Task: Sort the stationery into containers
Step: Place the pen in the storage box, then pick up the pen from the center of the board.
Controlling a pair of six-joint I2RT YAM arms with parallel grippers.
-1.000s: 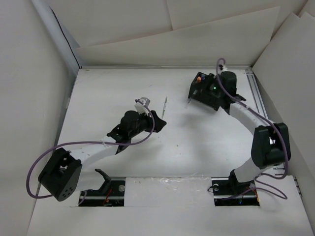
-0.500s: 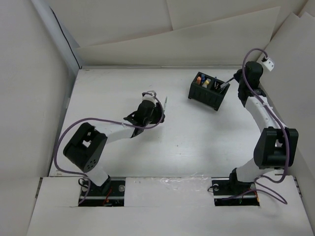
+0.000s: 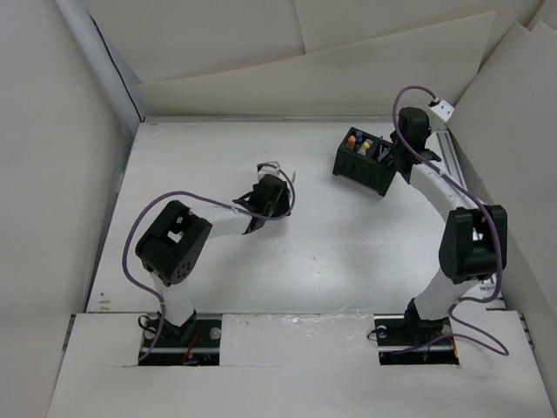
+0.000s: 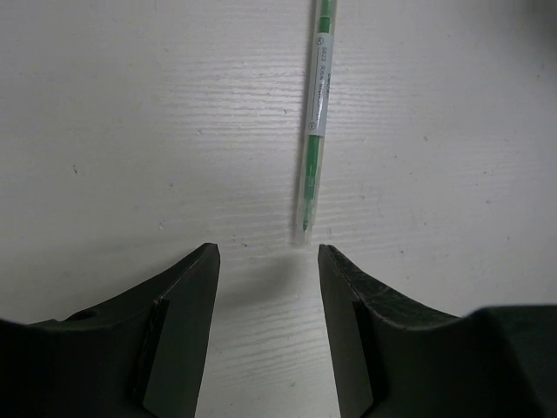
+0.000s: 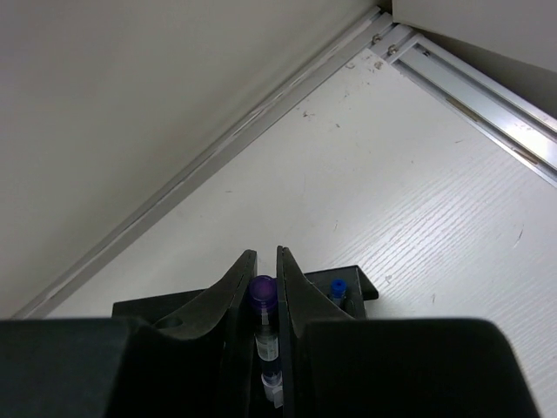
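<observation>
A slim green pen lies on the white table just beyond my left gripper, which is open and empty, its tips either side of the pen's near end. In the top view that gripper sits mid-table beside the pen. My right gripper is shut on a purple-capped pen, held upright over the black divided box. A blue-capped pen stands in the box. In the top view the box holds an orange highlighter and a yellow one, with the right gripper at its right end.
White walls enclose the table on the left, back and right. A metal rail runs along the table's right edge behind the box. Purple cables loop over both arms.
My left arm has folded in and the gripper has come down to the green pen. My right gripper swung out to the right of the box, then came back over its right end.
</observation>
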